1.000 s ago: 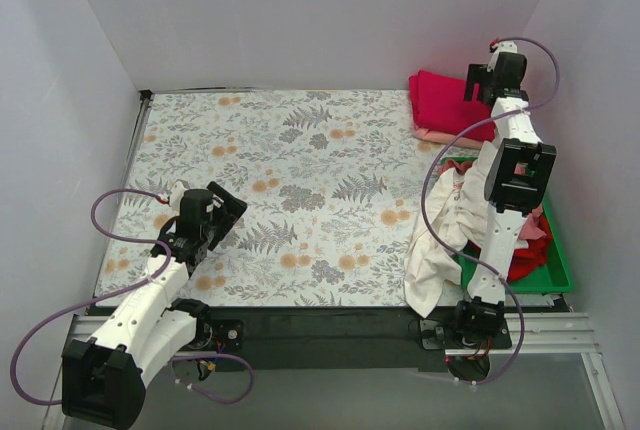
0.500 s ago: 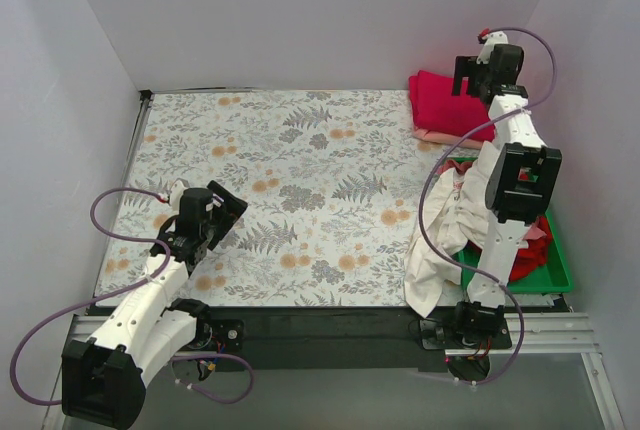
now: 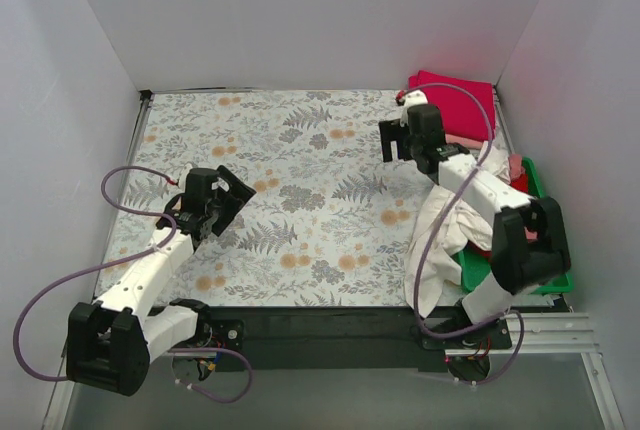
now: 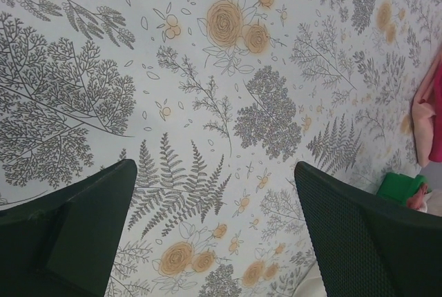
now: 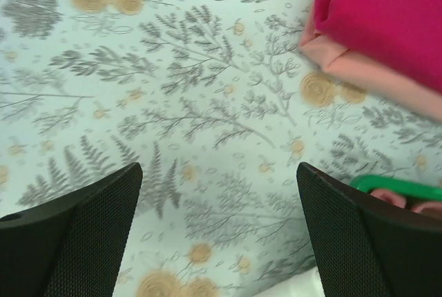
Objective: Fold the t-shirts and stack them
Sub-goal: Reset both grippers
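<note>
A folded crimson-red t-shirt (image 3: 455,100) lies on a folded salmon-pink one (image 3: 468,140) at the table's far right corner; both show in the right wrist view, crimson (image 5: 394,14) over salmon (image 5: 359,69). A white t-shirt (image 3: 440,240) hangs crumpled over the green tray's (image 3: 555,275) left rim onto the table. Red and pink cloth (image 3: 515,175) lies in the tray. My right gripper (image 3: 396,140) is open and empty above the floral table, left of the folded stack. My left gripper (image 3: 232,202) is open and empty over the table's left part.
The floral tablecloth (image 3: 300,190) covers the table. White walls stand close on three sides. The tray's green rim shows in the right wrist view (image 5: 394,186) and the left wrist view (image 4: 400,186). The right arm reaches over the white shirt.
My right arm has swung left from above the folded stack to over the table. My left gripper has moved a little forward.
</note>
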Motion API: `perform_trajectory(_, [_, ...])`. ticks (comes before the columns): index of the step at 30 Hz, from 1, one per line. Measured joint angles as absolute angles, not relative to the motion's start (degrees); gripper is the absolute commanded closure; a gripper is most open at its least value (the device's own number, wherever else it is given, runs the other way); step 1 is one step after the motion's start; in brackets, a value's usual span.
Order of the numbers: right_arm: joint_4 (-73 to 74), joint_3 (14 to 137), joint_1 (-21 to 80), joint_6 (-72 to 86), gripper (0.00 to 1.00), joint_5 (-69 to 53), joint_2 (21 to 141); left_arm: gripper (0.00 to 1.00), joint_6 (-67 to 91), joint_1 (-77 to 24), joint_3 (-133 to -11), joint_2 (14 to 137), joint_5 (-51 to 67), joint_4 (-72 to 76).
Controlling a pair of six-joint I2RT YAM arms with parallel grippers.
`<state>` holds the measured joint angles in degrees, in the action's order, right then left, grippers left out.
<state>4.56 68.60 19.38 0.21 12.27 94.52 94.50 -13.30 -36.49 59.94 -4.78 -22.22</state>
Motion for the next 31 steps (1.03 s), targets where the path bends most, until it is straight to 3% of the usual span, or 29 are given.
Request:
perform_trajectory(10, [-2.0, 30.6, 21.2, 16.2, 0.02, 10.7, 57.2, 0.02, 95.0, -13.3, -36.4, 55.8, -4.3, -22.3])
perform_trajectory(17, [-0.2, 18.5, 21.3, 20.9, 0.02, 10.7, 36.6, 0.02, 96.3, -13.3, -35.0, 48.3, -7.3, -25.0])
perform_trajectory(23, [-1.1, 18.2, 21.3, 22.4, 0.02, 11.4, 30.6, 0.02, 97.2, -13.3, -34.9, 46.5, -9.0, -27.0])
perform_trajectory(31, [-1.0, 18.2, 21.4, 22.7, 0.02, 11.4, 36.4, 0.02, 97.2, -13.3, -34.9, 46.6, -10.3, -28.0])
